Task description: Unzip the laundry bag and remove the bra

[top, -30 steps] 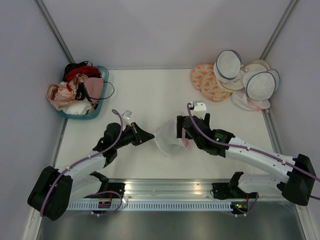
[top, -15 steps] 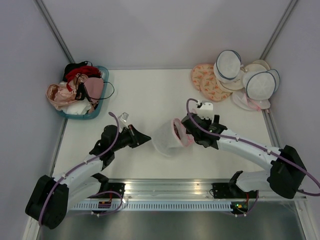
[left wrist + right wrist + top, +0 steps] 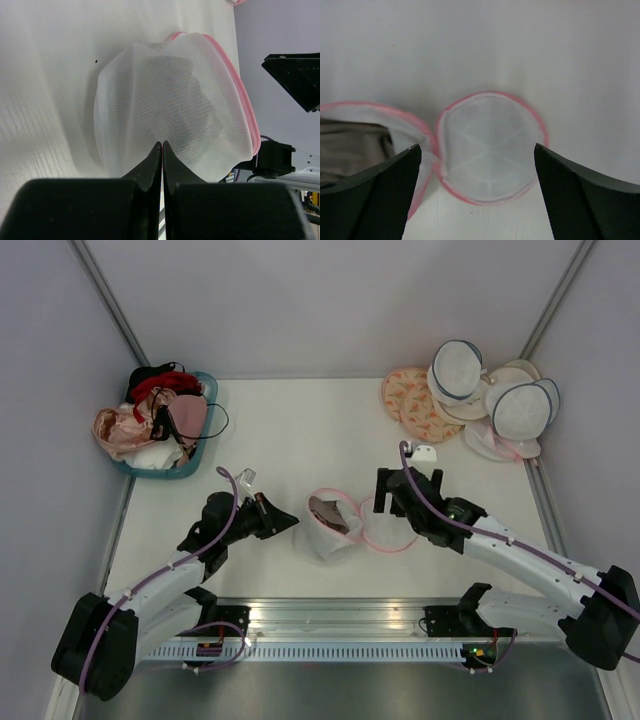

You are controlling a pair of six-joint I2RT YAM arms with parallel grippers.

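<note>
Left gripper (image 3: 162, 146) shut tight, tips pinching mesh on left side of bag (image 3: 330, 538). Bag sits between both grippers, zip undone, mouth open. Inside: bra (image 3: 327, 510), grey-brown, lying left to right across mouth. Lid (image 3: 392, 533) flopped flat on right. Right gripper (image 3: 476, 149) wide apart, holding nothing, over lid. Bra is just to its left, so right arm looks best for grab. Left wrist view shows bra only as dark shape through mesh. Right wrist view shows bare cloth.

white mesh pink-rimmed laundry bag (image 3: 332, 541), taupe bra (image 3: 327, 511)

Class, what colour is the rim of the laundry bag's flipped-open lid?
Pink rim around white mesh; the right wrist view shows it best.
</note>
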